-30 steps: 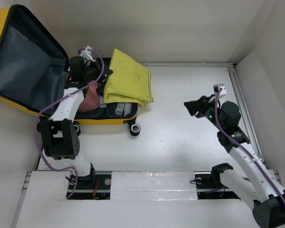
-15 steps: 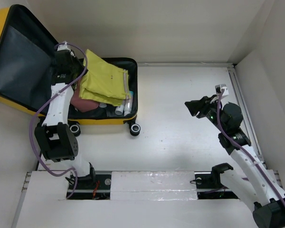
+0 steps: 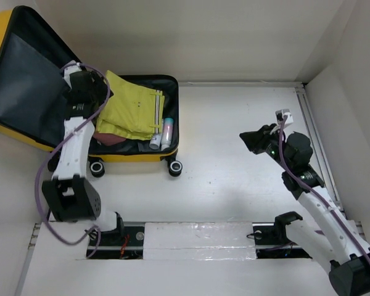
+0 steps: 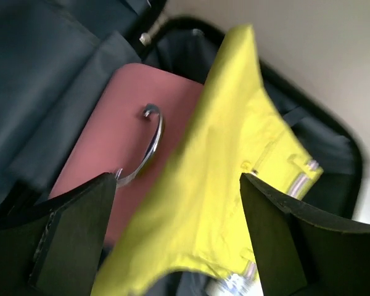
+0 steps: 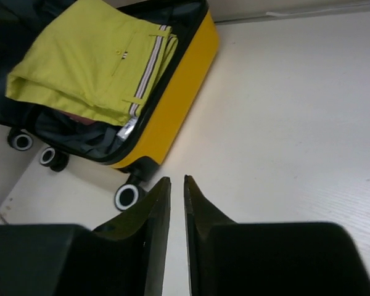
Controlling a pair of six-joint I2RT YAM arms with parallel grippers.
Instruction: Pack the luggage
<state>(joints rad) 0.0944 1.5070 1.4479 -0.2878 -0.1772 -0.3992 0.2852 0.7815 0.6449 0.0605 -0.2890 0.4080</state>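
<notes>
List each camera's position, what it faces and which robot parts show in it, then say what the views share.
Top external: above and behind the bases, looking down on the table; both arms show.
Left wrist: on the left arm, looking into the luggage at a yellow garment and pink case; the left gripper shows, open.
Right wrist: on the right arm, looking low across the table; the right gripper shows, nearly closed, empty.
All three see the garment and luggage.

**A robot test cell**

Two arms are bolted to a rail at the near edge of a plain white table (image 3: 234, 123), boxed in by bare white walls (image 3: 345, 92). Loose purple cables (image 3: 49, 160) trail along the arms. Nothing domestic surrounds the bench.
</notes>
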